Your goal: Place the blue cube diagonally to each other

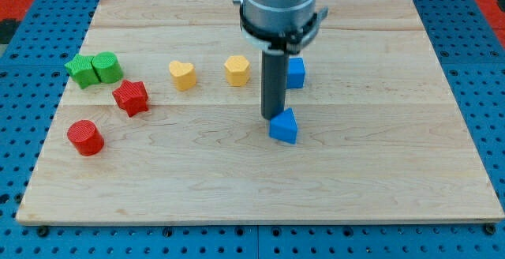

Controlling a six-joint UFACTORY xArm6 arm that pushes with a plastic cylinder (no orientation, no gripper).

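A blue cube (295, 73) sits just right of the rod, partly hidden behind it, in the upper middle of the wooden board (379, 156). A second blue block (284, 126), wedge-like in shape, lies below it near the board's centre. My tip (273, 117) is at the upper left edge of this lower blue block, touching it or nearly so. The dark rod rises from there to the grey arm at the view's top.
A yellow heart (182, 75) and a yellow hexagon-like block (237, 69) lie left of the rod. At the view's left are a green star (80, 70), a green cylinder-like block (106, 68), a red star (131, 97) and a red cylinder (84, 137).
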